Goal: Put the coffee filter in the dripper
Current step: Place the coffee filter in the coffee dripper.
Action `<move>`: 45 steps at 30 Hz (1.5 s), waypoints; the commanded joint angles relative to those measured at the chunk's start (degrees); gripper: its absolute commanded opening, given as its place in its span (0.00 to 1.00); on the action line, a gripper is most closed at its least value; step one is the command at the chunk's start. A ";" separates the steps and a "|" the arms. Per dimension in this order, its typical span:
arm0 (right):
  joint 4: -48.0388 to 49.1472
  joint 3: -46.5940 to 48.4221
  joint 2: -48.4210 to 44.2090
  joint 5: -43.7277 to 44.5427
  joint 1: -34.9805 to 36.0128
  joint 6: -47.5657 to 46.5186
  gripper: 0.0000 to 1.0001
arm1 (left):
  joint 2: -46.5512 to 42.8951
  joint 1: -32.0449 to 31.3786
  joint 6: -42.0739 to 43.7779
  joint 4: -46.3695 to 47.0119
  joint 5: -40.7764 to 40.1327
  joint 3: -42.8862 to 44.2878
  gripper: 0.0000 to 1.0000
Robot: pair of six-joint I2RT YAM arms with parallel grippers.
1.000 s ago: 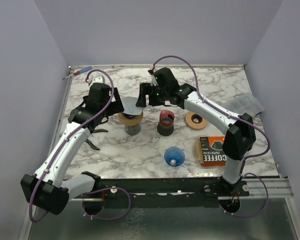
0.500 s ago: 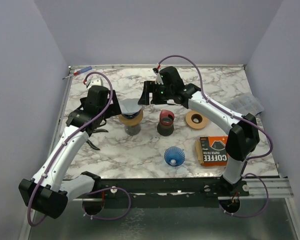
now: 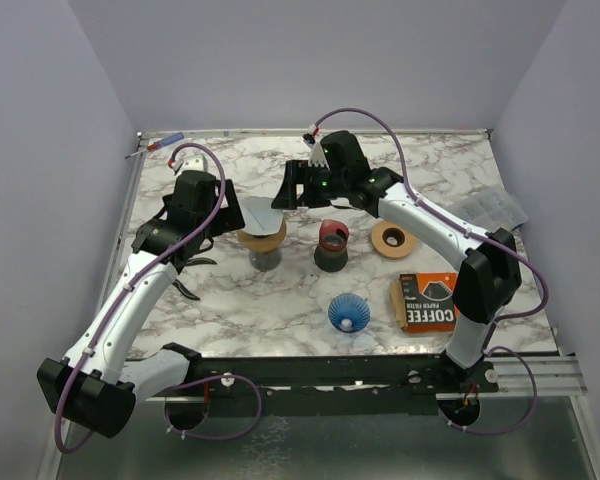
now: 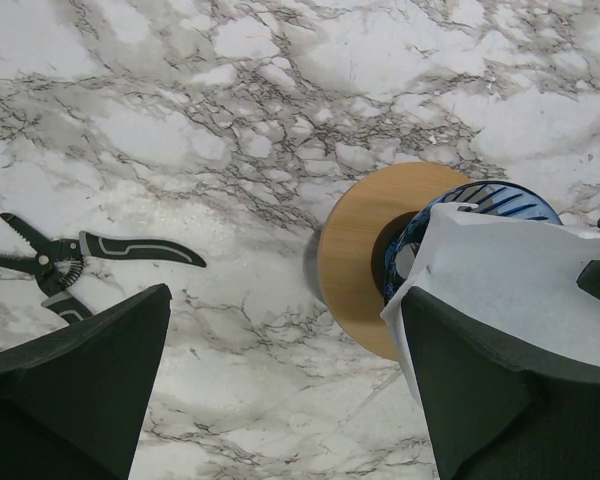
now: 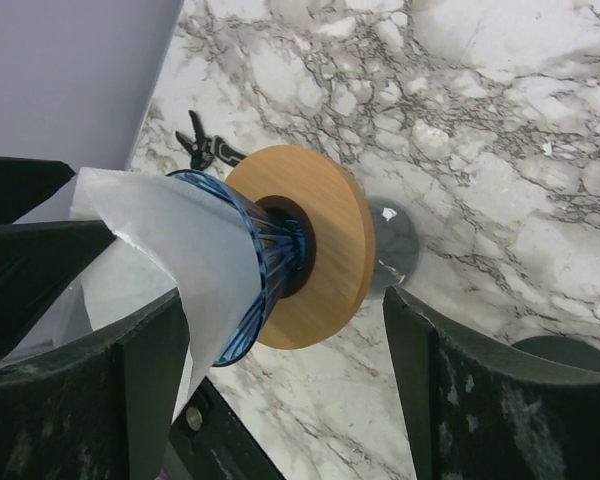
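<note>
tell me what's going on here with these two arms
Both arms are at a blue dripper with a wooden collar, which stands on a grey cup on the marble table. A white paper filter sits loosely in the dripper's mouth, its edge sticking out past the rim. The left gripper and right gripper are both open on either side; a left finger seems to touch the paper, but neither grips it.

black pliers (image 4: 50, 265) lie open on the marble table (image 3: 270, 300). a red-rimmed dark cup (image 3: 330, 258) stands near a wooden ring (image 3: 379, 242). an orange coffee box (image 3: 423, 301) lies near the front edge, a clear bag (image 3: 490, 208) at the right edge.
</note>
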 commanded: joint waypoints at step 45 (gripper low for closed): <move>-7.19 10.11 10.83 0.80 2.81 -5.51 0.83 | 4.65 -0.06 -1.28 7.42 5.29 -5.84 0.99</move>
